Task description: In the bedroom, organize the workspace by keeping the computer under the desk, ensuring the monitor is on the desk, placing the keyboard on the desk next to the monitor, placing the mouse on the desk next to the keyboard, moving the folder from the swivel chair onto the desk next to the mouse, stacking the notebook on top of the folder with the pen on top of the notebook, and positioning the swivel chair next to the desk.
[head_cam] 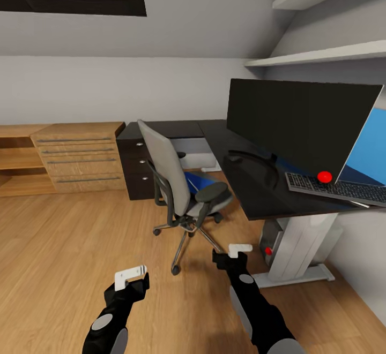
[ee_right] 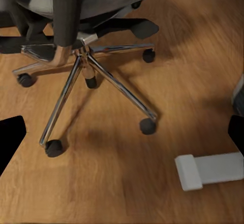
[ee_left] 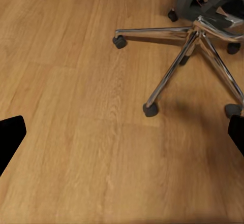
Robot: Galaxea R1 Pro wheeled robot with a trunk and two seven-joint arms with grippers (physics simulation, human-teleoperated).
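Bedroom workspace seen from the robot's head: the swivel chair (head_cam: 179, 182) is parked on the wooden floor (head_cam: 69, 247) right in front of the black desk (head_cam: 252, 188), back turned toward the camera. The blue folder (head_cam: 197, 181) is lying on the chair seat, partly hidden behind the backrest and armrest.

On the desk, the monitor (head_cam: 300, 121) stands upright with its round base on the black top. The keyboard (head_cam: 338, 188) sits just in front of the monitor's right end, and there's a red dot (head_cam: 324, 177) at the screen's lower corner right above it. A thin white pen (head_cam: 356, 202) lies touching the keyboard's front edge. Something else blue (head_cam: 370, 156) leans behind the monitor; can't tell what it is. The computer (head_cam: 272, 241) sits on the floor under the desk beside the white leg (head_cam: 303, 247).

Both arms are held low over the floor. The left gripper (head_cam: 130, 276) and right gripper (head_cam: 238, 248) both look spread apart with nothing between the fingers; in the wrist views the dark fingertips (ee_left: 11, 140) sit at opposite edges of the frame with just floor and the chair's chrome star base (ee_right: 86, 69) between them.

A light wooden drawer unit (head_cam: 80, 156) stands along the far wall.
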